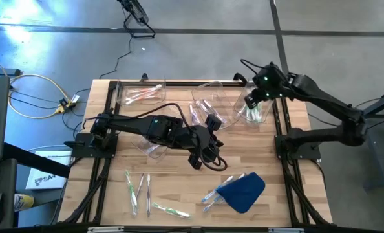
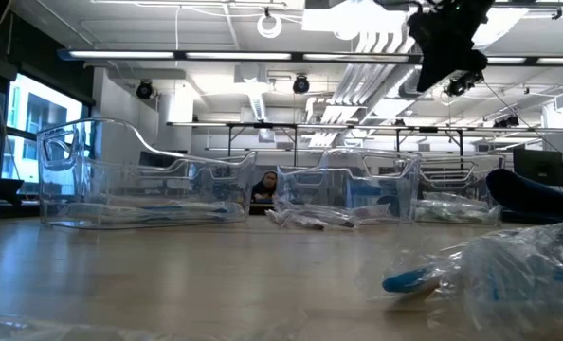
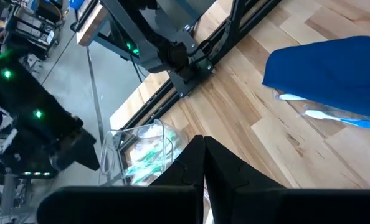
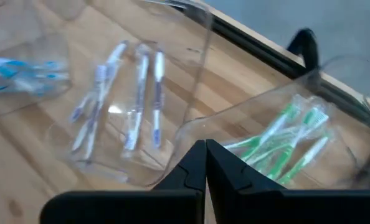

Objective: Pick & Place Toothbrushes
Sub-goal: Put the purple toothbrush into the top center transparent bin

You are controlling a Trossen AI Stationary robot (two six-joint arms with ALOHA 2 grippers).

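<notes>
Right pincer (image 4: 205,163), fingers together and empty, I'm hovering over the bin of green toothbrushes (image 4: 284,146); left pincer (image 1: 202,157) sitting closed mid-surface.

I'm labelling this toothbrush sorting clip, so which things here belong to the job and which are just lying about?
Job: loose toothbrushes, green toothbrushes, purple toothbrushes, clear bins, right gripper, left gripper.

Lying about: blue cloth, yellow cable.

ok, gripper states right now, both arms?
Left gripper: shut, holding nothing, over mid-table.
Right gripper: shut, empty, above the clear plastic bin of green toothbrushes.
</notes>
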